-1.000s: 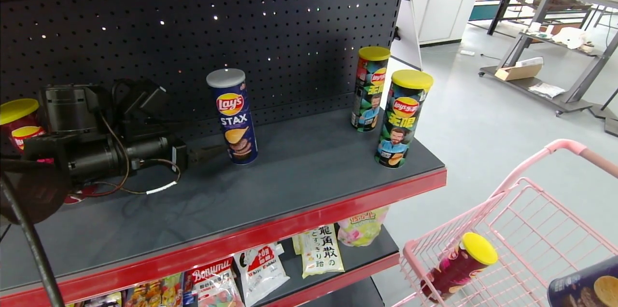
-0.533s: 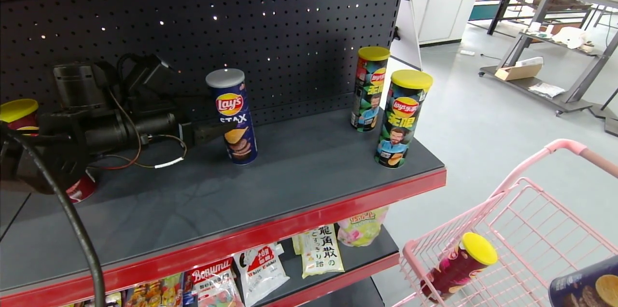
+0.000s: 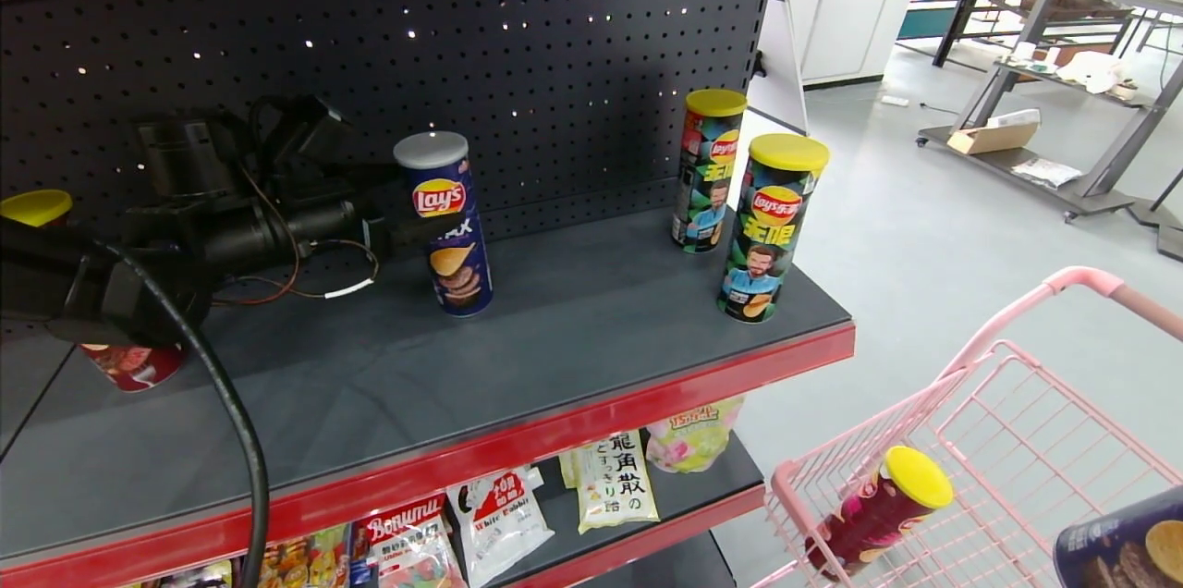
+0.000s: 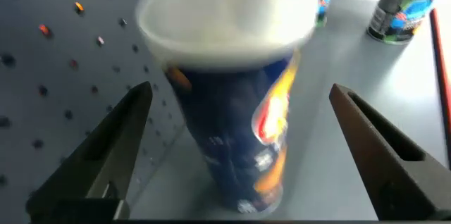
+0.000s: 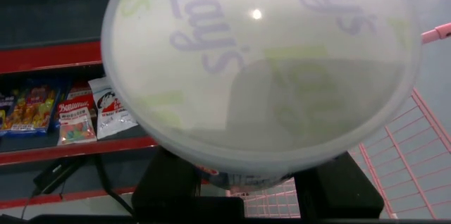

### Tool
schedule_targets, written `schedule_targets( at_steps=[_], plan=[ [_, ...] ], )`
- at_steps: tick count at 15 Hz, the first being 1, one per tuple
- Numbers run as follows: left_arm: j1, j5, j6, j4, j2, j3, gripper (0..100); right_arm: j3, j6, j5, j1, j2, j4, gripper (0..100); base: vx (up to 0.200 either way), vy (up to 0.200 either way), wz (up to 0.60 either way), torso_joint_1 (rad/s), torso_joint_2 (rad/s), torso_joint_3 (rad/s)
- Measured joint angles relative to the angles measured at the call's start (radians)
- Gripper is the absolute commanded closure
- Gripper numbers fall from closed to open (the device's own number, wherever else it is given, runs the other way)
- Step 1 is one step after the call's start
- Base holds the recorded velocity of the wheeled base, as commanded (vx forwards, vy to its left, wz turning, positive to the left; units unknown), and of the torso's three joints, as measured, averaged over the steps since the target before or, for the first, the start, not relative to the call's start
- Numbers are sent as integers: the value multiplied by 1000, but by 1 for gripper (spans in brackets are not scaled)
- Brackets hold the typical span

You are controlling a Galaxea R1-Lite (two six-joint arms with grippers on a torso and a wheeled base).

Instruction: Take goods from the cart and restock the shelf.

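Left arm [image 3: 236,232]: matte black throughout, made of stubby cylindrical housings joined end to end.
Main cable [image 3: 262,496]: one thick black lead, smooth and round, running off the rear link.
Thin wires [image 3: 277,294]: reddish and dark strands hanging under the wrist, one wrapped in a white tag [image 3: 349,290].
Wrist camera [image 3: 310,130]: a small black box on a bracket (mounted above the wrist).
Left gripper [image 4: 241,91]: two black wedge-shaped jaws with flat inner faces, narrowing to blunt tips.
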Motion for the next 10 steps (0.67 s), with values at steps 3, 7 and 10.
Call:
schedule_targets(
  at_steps=[3,7,10],
  plan=[
    [-4,-6,-6,3,21,-38,0,0,0,1,0,1,1,100,0,0,0,0,0,0],
    [-27,-6,-25,4,38,-63,0,-3,0,0,0,2,3,100,0,0,0,0,0,0],
    [-29,-3,-25,6,62,-108,0,-7,0,0,-1,2,3,100,0,0,0,0,0,0]
  ],
)
